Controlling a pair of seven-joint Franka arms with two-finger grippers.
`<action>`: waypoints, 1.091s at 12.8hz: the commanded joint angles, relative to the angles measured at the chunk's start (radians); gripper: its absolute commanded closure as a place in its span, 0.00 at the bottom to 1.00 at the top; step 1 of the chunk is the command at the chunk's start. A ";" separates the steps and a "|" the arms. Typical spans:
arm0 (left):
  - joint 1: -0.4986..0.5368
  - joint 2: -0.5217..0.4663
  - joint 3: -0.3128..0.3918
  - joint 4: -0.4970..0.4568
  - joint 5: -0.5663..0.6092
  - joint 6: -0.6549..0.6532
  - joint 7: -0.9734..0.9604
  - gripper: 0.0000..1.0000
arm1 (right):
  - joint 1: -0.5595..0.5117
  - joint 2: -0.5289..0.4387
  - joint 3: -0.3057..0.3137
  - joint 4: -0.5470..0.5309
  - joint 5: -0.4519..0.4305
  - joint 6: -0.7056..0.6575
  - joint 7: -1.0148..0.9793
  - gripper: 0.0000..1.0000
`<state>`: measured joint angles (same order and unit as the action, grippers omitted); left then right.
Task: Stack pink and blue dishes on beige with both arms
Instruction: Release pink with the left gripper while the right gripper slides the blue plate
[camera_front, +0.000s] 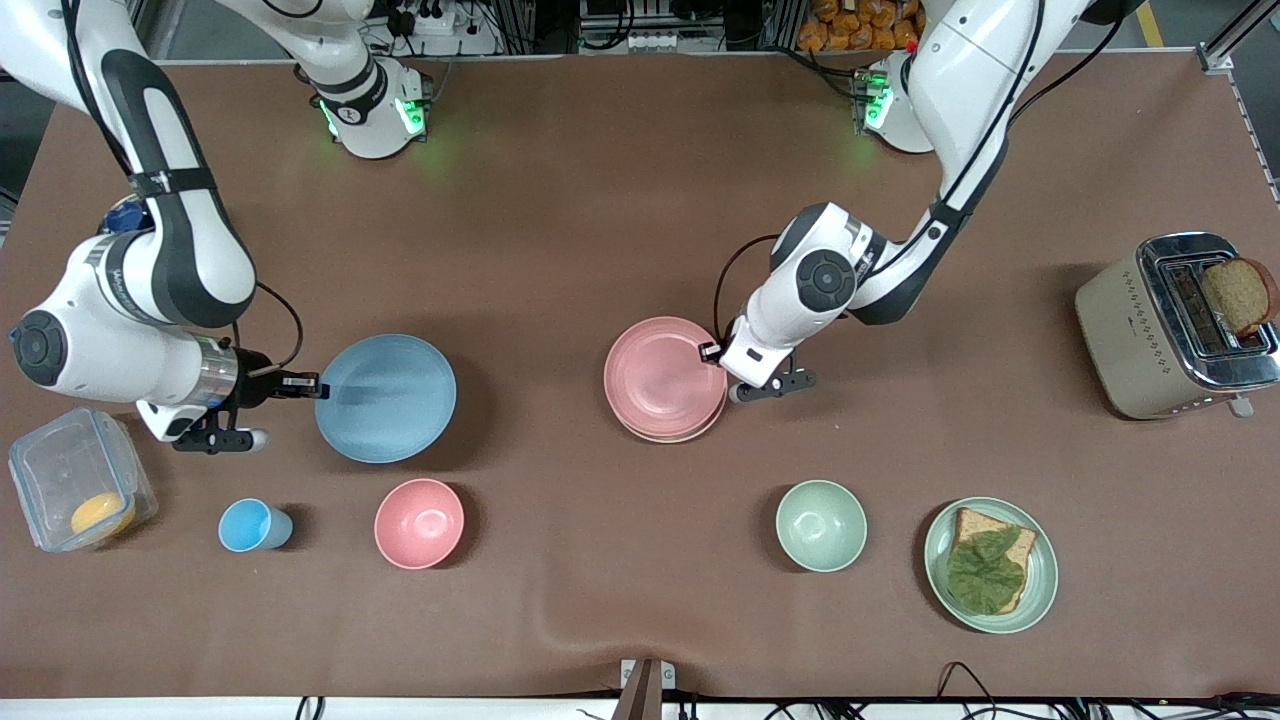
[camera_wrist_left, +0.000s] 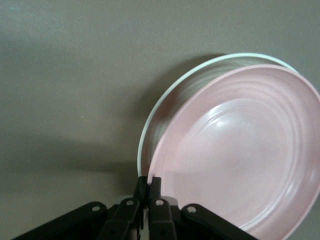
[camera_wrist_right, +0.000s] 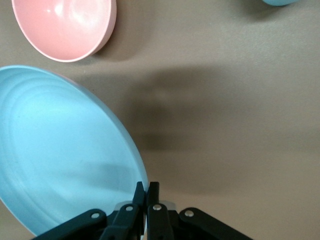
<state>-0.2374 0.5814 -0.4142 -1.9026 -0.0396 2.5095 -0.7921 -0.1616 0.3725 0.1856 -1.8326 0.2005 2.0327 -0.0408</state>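
The pink plate (camera_front: 664, 378) sits over the beige plate (camera_front: 668, 434), of which only a thin crescent of rim peeks out on the side nearer the front camera. The left tool (camera_front: 712, 352) pinches the pink plate's rim on the edge toward the left arm's end of the desk (camera_front: 600, 220), jaws drawn narrow on it.

The blue plate (camera_front: 386, 397) is well apart from that pair, toward the right arm's end of the desk. The right tool (camera_front: 312, 385) has its rim nipped tight on the edge that faces away from the stack. So the stack lies straight across the blue plate from the tool, and the right arm is the one placed to carry it there.

The left wrist view shows the pink plate (camera_wrist_left: 240, 150) tilted, one edge raised off the beige plate (camera_wrist_left: 165, 107), with the tool (camera_wrist_left: 148, 187) clamped at the rim; whether the lower edge touches the beige one I cannot quite tell. The right wrist view shows the blue plate (camera_wrist_right: 60, 150) tipped up too, held by the right tool (camera_wrist_right: 146, 192), with the pink bowl (camera_wrist_right: 65, 27) close by, which from the front sits nearer the camera than the blue plate.
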 joint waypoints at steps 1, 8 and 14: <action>-0.013 0.020 0.011 0.027 0.016 0.005 -0.016 1.00 | 0.042 -0.015 0.002 0.007 0.023 -0.011 0.082 1.00; -0.010 0.035 0.022 0.053 0.029 0.003 -0.018 0.45 | 0.177 -0.001 0.002 0.064 0.048 -0.006 0.329 1.00; 0.096 -0.164 0.038 0.072 0.104 -0.124 0.023 0.00 | 0.324 0.051 -0.001 0.059 0.134 0.058 0.496 1.00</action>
<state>-0.2013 0.5487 -0.3818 -1.8209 0.0028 2.4855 -0.7939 0.1151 0.4032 0.1904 -1.7797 0.3088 2.0687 0.3921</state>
